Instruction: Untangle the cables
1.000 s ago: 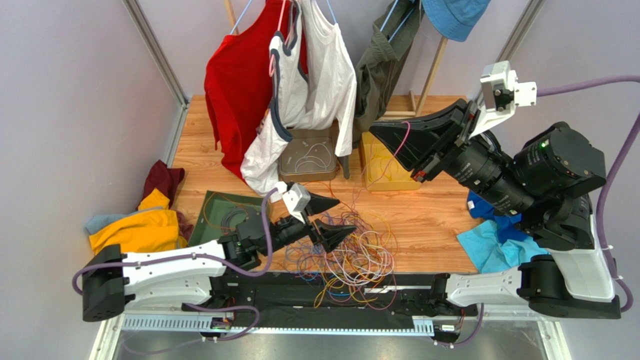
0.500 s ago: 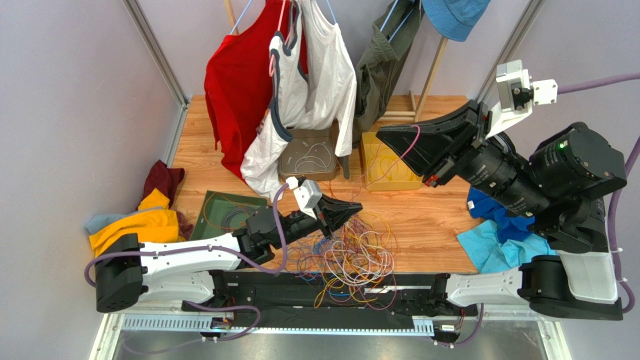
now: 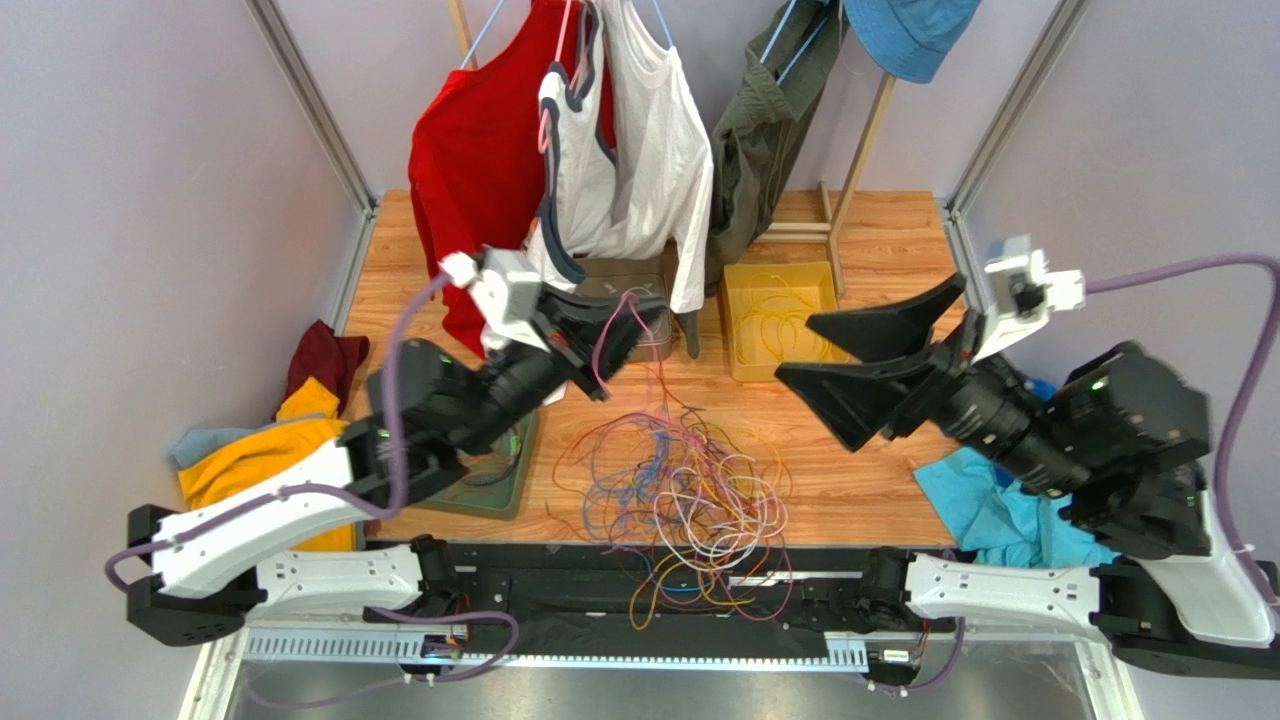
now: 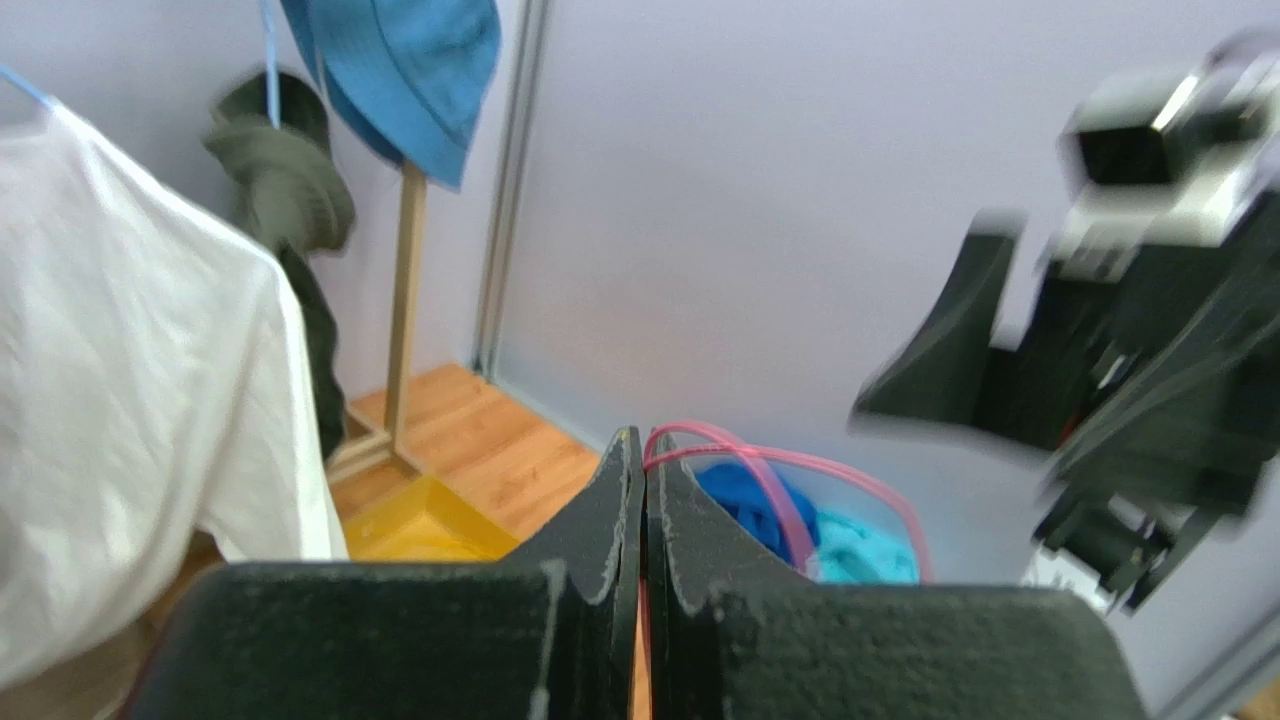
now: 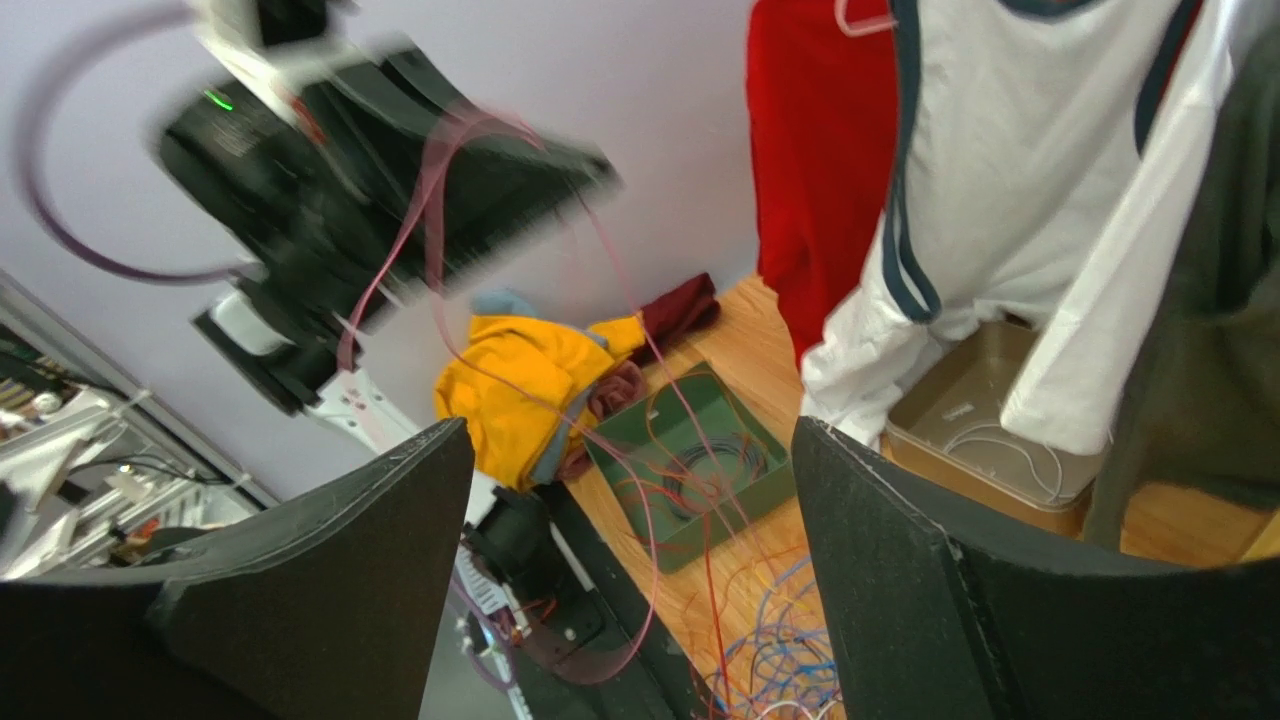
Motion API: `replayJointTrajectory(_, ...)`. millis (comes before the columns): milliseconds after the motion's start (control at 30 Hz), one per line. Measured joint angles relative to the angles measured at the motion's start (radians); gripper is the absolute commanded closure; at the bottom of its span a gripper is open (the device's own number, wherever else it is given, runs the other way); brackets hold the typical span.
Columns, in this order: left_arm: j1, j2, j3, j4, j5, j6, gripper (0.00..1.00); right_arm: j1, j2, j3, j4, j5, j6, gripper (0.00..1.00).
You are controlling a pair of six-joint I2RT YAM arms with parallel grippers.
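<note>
Left claw (image 4: pixel 645 450), newly clamped on one pink cable (image 4: pixel 751 458), lifts it from the tangle (image 3: pixel 684 488); right claw (image 3: pixel 796 348) has sprung wide, apparently empty.

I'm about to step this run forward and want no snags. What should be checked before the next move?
1. Jaws of the left gripper shut on the pink cable: ok.
2. The pink cable free of the snarl: not ok, it runs down into it.
3. The right gripper open, empty: ok.
4. The left gripper clear of the white shirt: cannot tell.
</note>
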Motion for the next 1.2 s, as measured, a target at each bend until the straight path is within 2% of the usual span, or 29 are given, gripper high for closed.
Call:
replayJointTrajectory(200,0.0,0.069,0.333,-0.235,-0.051,0.014,1.0,0.0,-0.154,-0.356,0.043,0.058,0.066,0.17)
replayJointTrajectory(333,0.0,0.139,0.483,-0.331,-0.056,0.028,1.0,0.0,-0.167,-0.494,0.092,0.061,0.098,0.18)
replayJointTrajectory(467,0.0,0.195,0.563,-0.414,-0.058,0.029,1.0,0.0,-0.158,-0.565,0.114,0.061,0.116,0.2)
replayJointTrajectory(600,0.0,0.24,0.56,-0.496,-0.08,0.028,1.0,0.0,-0.168,-0.591,0.152,0.061,0.124,0.21)
replayJointTrajectory(900,0.0,0.212,0.516,-0.629,-0.132,-0.021,1.0,0.0,-0.245,-0.684,0.207,0.061,0.148,0.25)
replayJointTrajectory(1067,0.0,0.172,0.467,-0.747,-0.244,-0.081,1.0,0.0,-0.307,-0.759,0.214,0.072,0.172,0.26)
replayJointTrajectory(1200,0.074,0.116,0.369,-0.842,-0.293,-0.15,1.0,0.0,-0.355,-0.807,0.214,0.085,0.19,0.27)
